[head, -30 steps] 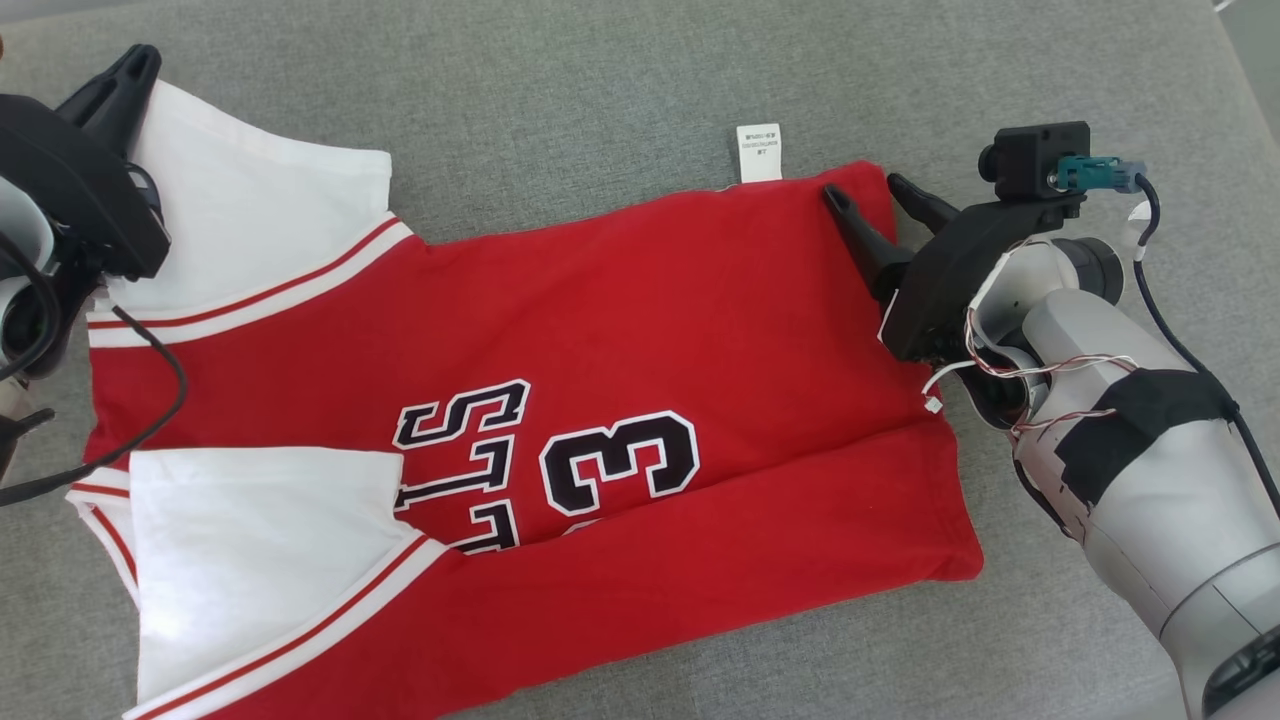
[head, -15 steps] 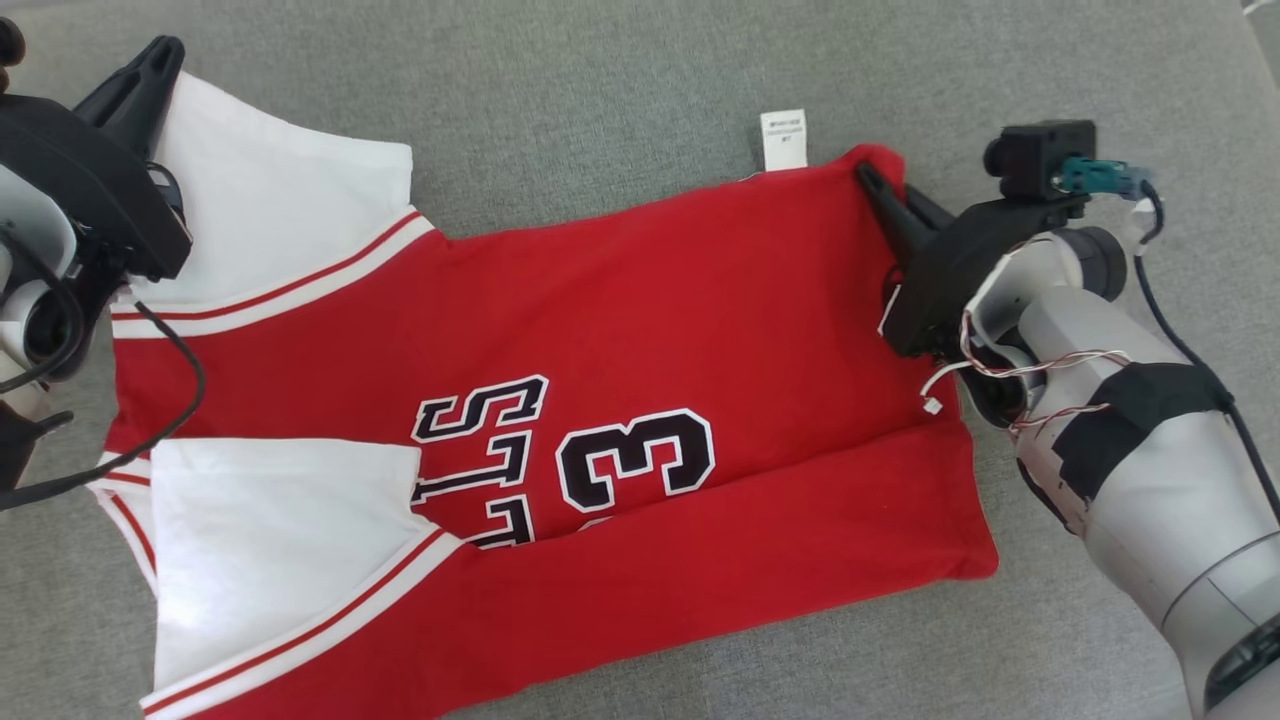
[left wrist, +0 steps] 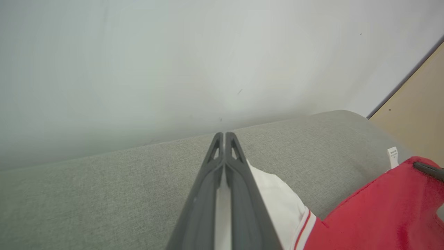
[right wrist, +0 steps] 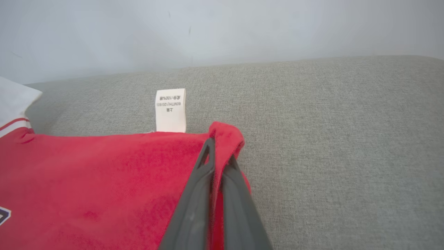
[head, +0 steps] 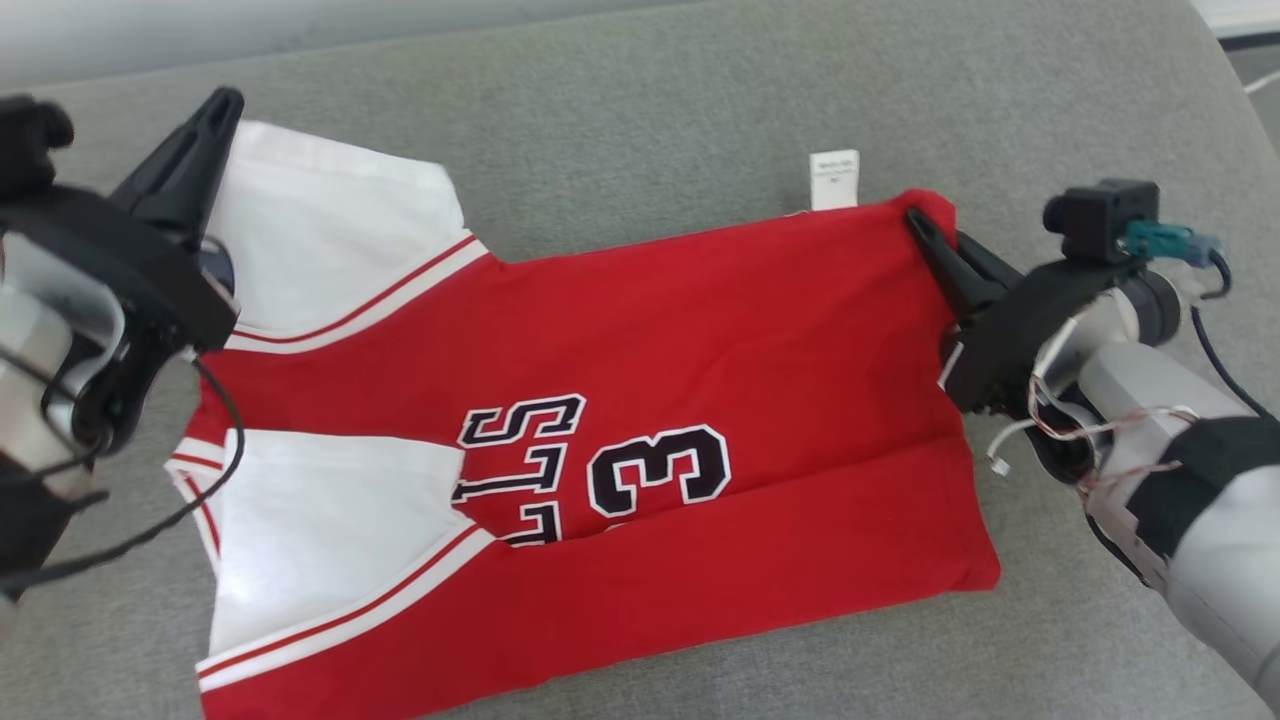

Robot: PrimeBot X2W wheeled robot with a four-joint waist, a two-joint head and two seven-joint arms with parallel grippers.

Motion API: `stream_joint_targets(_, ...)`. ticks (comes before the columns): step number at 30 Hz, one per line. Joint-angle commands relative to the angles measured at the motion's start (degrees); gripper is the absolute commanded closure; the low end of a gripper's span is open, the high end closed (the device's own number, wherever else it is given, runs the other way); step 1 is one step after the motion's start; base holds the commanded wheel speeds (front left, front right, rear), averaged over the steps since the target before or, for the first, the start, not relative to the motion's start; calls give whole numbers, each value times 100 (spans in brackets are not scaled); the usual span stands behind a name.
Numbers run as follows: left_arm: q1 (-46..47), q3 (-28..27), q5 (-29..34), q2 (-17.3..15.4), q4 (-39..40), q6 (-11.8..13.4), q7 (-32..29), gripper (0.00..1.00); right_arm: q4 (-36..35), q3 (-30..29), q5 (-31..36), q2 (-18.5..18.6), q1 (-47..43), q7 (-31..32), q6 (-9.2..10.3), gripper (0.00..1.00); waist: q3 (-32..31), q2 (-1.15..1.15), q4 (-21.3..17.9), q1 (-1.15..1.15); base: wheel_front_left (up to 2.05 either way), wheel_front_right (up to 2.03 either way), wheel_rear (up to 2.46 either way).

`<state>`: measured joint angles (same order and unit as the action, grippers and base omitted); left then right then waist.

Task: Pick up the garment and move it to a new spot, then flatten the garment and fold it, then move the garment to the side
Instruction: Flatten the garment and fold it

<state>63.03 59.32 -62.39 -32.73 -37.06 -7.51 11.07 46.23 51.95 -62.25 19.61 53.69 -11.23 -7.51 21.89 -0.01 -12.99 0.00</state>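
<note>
Here, left end effector pinches garment sleeve, right end effector hem corner; lower edge cut off.

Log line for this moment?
jersey partly folded on grey cushion | left pincer shut on white sleeve | right pincer shut on red hem corner

The silver-grey right forearm wears black tape and loose red-white wires behind its black end effector.
</note>
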Motion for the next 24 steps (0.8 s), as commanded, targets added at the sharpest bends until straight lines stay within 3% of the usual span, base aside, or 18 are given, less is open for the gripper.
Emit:
stream_joint_targets(1,-117,20,-36,-105,118,7,84,100,-95,49,-54,118,-100,-60,4,100,-97,1,102,0,0,0,0)
stream_joint_targets(13,-1095,60,26,-714,1985,7,416,100,-940,446,-507,963,-702,-226,4,100,-361,1,425,0,0,0,0)
stream_joint_targets(24,-2334,-575,688,-645,2757,140,418,100,-1266,771,-743,1524,-1057,-331,4,100,-561,1,739,0,0,0,0)
